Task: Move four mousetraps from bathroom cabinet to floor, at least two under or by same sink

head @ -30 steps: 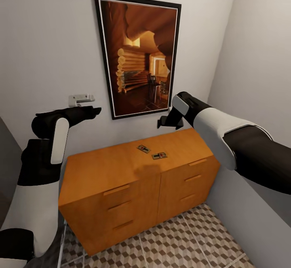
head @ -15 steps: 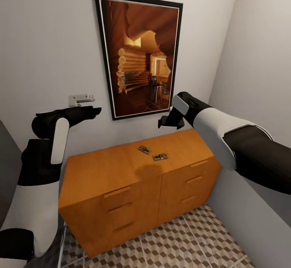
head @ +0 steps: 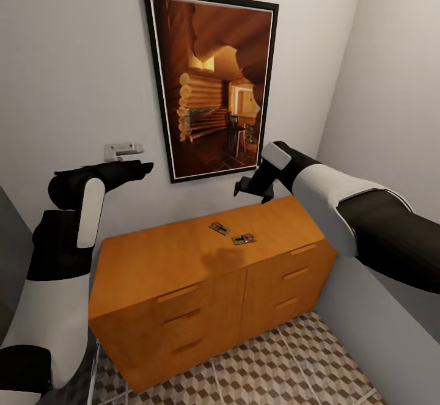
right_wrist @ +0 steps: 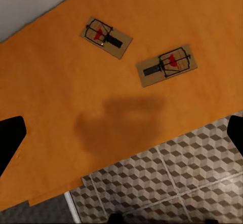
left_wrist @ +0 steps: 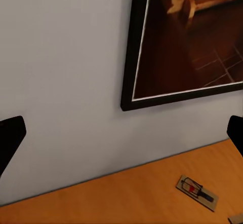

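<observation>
Now the open, empty right hand has been tipped down toward two small light brown wooden mousetraps at six o'clock on the orange-brown wooden cabinet; picking up seems close. The left hand is held open too.

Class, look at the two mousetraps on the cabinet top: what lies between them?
Only bare orange wood of the cabinet shows between the two mousetraps, clearest in the right wrist view.

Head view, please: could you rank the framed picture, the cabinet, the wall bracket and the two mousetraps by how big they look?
1. cabinet, largest
2. framed picture
3. wall bracket
4. the two mousetraps, rear one and front one: smallest, too alike to rank.
</observation>
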`<state>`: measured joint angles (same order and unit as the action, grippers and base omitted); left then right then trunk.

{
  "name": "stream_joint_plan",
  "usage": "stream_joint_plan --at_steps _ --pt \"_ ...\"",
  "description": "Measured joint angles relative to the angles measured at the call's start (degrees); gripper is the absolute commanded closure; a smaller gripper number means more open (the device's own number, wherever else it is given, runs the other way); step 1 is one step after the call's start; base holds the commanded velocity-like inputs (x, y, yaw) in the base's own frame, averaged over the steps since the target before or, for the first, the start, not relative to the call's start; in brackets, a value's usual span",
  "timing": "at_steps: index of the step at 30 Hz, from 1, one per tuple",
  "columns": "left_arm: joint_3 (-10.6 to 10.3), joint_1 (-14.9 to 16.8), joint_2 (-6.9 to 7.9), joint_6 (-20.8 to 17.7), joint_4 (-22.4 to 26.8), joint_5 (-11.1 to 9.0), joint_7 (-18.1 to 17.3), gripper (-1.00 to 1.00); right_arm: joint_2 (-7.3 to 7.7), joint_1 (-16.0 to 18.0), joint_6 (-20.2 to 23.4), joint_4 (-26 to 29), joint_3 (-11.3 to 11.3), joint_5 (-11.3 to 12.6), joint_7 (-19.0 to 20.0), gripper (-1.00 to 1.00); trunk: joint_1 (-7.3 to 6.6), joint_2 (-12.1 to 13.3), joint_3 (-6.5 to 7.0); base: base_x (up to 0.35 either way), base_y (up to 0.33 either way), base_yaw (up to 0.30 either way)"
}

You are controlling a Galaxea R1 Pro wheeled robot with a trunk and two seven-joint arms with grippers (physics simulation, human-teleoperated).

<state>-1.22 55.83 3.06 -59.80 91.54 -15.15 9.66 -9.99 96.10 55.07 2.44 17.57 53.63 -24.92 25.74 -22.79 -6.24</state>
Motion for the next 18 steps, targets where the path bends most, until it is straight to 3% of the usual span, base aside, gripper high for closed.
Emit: stream_joint_plan --at_steps 1,5,10,18 --pt "0.0 0.0 0.0 0.0 0.0 0.0 0.0 -1.0 0.0 0.0 0.01 0.0 0.05 0.02 -0.02 -1.0 0.0 0.0 0.0 0.008 0.003 0.0" --pt "0.0 0.0 0.03 0.0 0.0 0.01 0.0 -1.0 0.0 -0.08 -0.4 0.2 0.04 5.07 -1.0 -1.0 0.0 0.0 0.0 0.005 0.002 0.0" --pt "-0.01 0.0 0.04 0.0 0.0 0.01 0.01 -1.0 0.0 -0.24 -2.84 0.11 0.1 6.87 -1.51 -1.0 0.0 0.0 0.0 0.002 0.001 0.0" --pt "0.05 0.0 0.05 0.0 0.0 0.0 0.0 -1.0 0.0 -1.88 -10.69 -0.37 0.05 8.3 -2.25 -1.0 0.0 0.0 -0.03 0.001 0.018 0.0"
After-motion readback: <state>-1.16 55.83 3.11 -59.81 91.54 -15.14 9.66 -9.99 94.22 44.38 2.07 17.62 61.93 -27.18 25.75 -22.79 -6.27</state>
